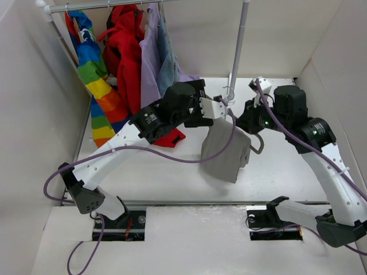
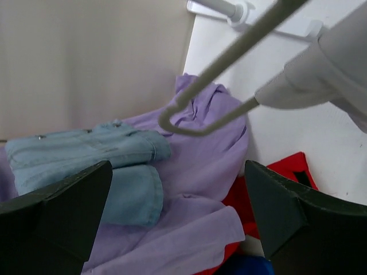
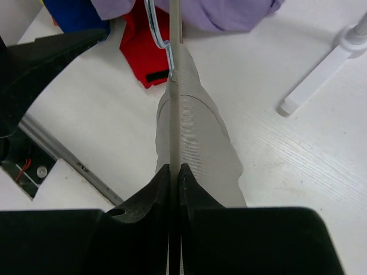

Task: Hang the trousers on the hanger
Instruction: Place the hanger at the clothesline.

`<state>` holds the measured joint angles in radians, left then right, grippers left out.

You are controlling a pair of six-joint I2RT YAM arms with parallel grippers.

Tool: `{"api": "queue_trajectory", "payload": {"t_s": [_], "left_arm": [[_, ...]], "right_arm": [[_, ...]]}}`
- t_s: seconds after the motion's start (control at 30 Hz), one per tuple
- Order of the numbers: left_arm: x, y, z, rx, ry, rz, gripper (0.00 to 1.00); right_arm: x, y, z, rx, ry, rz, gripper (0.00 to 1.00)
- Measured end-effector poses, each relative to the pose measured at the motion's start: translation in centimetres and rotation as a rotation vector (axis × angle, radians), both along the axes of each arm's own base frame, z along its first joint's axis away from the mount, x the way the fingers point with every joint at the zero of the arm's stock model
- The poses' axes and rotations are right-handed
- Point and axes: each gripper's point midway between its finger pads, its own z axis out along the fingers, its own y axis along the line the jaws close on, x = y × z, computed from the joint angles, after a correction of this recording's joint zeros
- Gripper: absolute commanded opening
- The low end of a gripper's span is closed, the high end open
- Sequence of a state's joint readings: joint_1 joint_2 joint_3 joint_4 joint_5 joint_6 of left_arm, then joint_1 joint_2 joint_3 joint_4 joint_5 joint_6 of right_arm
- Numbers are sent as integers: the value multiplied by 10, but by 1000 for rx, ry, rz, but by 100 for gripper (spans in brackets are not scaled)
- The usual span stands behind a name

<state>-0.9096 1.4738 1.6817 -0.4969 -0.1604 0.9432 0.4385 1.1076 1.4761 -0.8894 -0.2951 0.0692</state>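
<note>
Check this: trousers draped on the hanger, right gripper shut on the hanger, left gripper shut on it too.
Wrong on the left gripper: the left wrist view shows it wide open, not shut. The rest stands: the trousers are draped on the hanger, and the right gripper is shut on it.

The left pincer (image 2: 178, 169) gapes wide, its two dark fingers (image 2: 57, 212) at the lower corners with nothing between them. Above, the hanger (image 2: 172, 117) shows one rounded corner of thin grey rod, its lower arm running into the trousers (image 2: 321, 74). Beyond are a lilac garment (image 2: 200, 172), a blue denim garment (image 2: 86, 154), red cloth (image 2: 281, 166) and the white tabletop (image 2: 309, 143).
</note>
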Motion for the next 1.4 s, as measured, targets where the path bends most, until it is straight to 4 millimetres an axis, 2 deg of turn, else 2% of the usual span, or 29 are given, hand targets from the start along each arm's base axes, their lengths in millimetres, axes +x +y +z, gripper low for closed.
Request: {"api": "queue_trajectory", "payload": {"t_s": [0.13,0.33,0.47,0.63,0.7,0.8,0.93,1.07,1.23,1.4], "left_arm": [[3,13,2,-39,3,92,99],[3,45,28,-182,-19,254,99],[-5,75,31,-282,4,342,99],[-21,98,8,-327,70,392,99],[-23,102,-5,-319,98,408,99],[-21,107,-23,-301,133,429,99],[-19,112,-35,-284,158,446,99],[-20,113,-41,-283,166,445,99],[-23,117,-51,-275,177,443,99],[-24,119,-53,-278,176,444,99]], "right_arm": [[6,-10,20,-3,-24,-67,0],[37,-22,70,4,-100,-179,0],[72,-20,111,27,-180,-224,0],[130,-13,150,49,-287,-257,0],[155,-11,154,55,-318,-276,0],[188,-10,149,53,-344,-311,0],[219,-13,143,51,-372,-367,0],[237,-18,154,81,-432,-402,0],[249,-21,174,129,-512,-419,0],[263,-18,182,169,-553,-437,0]]}}
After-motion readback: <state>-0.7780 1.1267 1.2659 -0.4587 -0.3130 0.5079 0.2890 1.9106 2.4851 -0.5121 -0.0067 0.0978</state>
